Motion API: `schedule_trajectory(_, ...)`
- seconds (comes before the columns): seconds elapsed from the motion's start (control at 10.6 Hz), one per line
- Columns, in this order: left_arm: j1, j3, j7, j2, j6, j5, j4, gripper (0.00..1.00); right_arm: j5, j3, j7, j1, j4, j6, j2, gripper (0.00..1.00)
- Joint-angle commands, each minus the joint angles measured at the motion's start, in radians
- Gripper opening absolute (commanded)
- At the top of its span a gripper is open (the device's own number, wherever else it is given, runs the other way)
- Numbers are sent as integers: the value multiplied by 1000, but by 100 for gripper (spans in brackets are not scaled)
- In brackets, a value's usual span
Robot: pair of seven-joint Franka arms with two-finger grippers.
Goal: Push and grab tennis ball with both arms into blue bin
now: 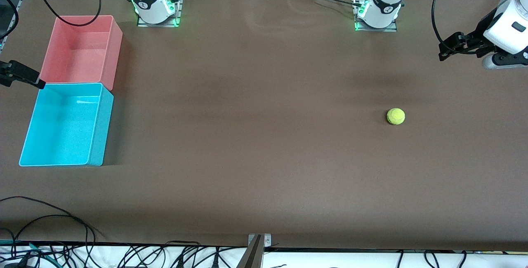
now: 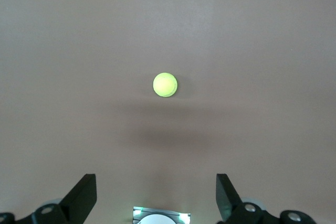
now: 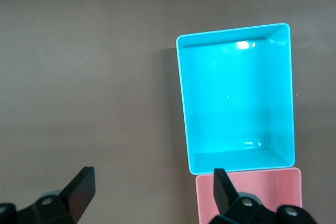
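The tennis ball [image 1: 396, 116] lies on the brown table toward the left arm's end, apart from both grippers. It also shows in the left wrist view [image 2: 165, 84]. My left gripper [image 1: 445, 51] hangs open and empty over the table at that end, higher than the ball [image 2: 155, 193]. The blue bin [image 1: 101, 132] stands empty at the right arm's end, touching the pink bin. My right gripper [image 1: 35, 80] is open and empty over the table beside where the two bins meet. In the right wrist view the gripper [image 3: 152, 190] looks down on the blue bin [image 3: 184, 108].
The pink bin [image 1: 112, 53] stands empty beside the blue bin, farther from the front camera, and shows in the right wrist view [image 3: 252, 187]. Both arm bases [image 1: 154, 8] [image 1: 377, 12] stand along the table's back edge. Black cables [image 1: 49, 214] lie at the front edge.
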Motion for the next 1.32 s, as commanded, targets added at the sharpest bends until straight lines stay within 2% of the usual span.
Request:
schedule_trajectory(0.0, -4, 0, 4, 10, -21, -7, 29, 100, -15, -2, -6, 4, 12, -4, 2, 100)
schedule_trajectory(1.04, 6, 3, 14, 19, -21, -7, 29, 100, -15, -2, -6, 6, 10, -4, 2, 100)
schedule_trajectory(1.23, 11, -12, 19, 10, 2, -7, 2, 100, -15, -2, -6, 6, 10, -4, 2, 100)
